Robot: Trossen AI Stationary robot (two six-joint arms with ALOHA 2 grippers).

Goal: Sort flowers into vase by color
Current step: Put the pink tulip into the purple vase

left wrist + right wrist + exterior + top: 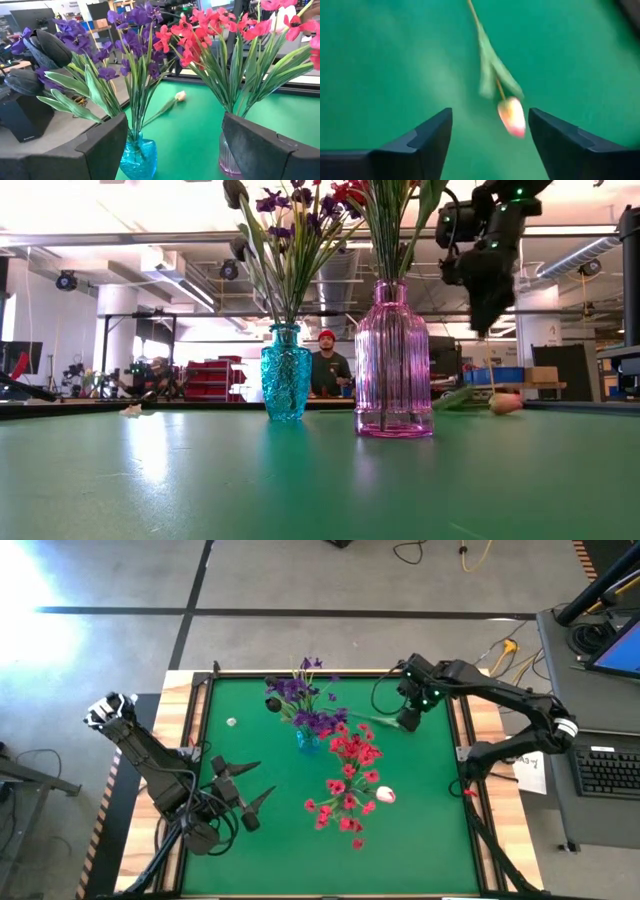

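Observation:
A white-pink tulip (pixel 512 116) lies flat on the green mat, seen in the low view as the tulip (pixel 505 402). My right gripper (pixel 490 135) hangs above it, open and pointing down, with a finger either side of the bud and touching nothing; it also shows as the right gripper (pixel 488 315). A blue vase (pixel 286 372) holds purple flowers (pixel 300 700) and dark buds. The pink vase (pixel 393 360) holds red flowers (pixel 350 765) and a pale tulip (pixel 385 795). My left gripper (pixel 245 795) waits open over the near left of the table.
Both vases stand mid-table, with the blue vase (pixel 140 157) left of the pink vase (pixel 230 160) in the left wrist view. A small pale scrap (pixel 231 722) lies on the mat's far left. Wooden rails (pixel 190 720) edge the mat. A person sits behind the table.

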